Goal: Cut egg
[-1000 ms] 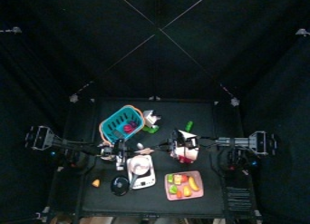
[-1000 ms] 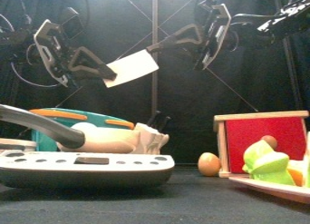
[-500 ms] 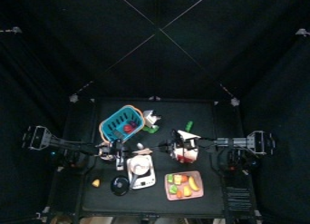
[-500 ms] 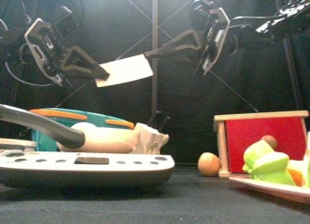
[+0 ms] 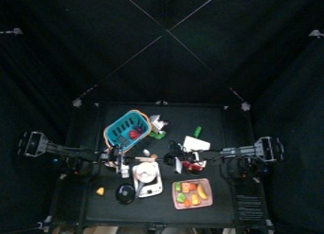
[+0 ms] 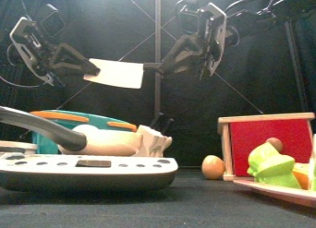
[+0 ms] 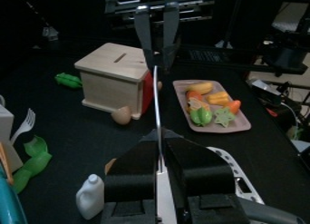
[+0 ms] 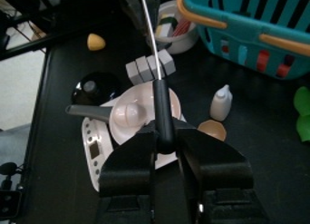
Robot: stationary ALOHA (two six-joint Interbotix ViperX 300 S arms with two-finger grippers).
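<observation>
Black-curtain pen, black table (image 6: 186,211). The egg (image 6: 213,166) is brown and lies loose on the table just beside the wooden box (image 6: 264,139), on the box's cooktop-facing side. Nothing is holding it.

The knife (image 6: 117,74) has a white blade and is up in the air, well above and apart from the box. The left gripper (image 6: 87,68) is pinched narrow on the blade end. The right gripper (image 8: 159,137) is closed tight on the dark handle, as far as wrist + front views show.

The toy cooktop (image 6: 87,163) sits well off from the box. The toy-food tray (image 6: 286,191) is in front of the box.

Risks:
- The egg is round and unpinned, so an off-centre blade prob rolls it away or under the box wall.
- The box is v. close, so the blade may clip it on descent.
- With two grips on one knife, arms out of sync could twist it or make it slip and drop.
</observation>
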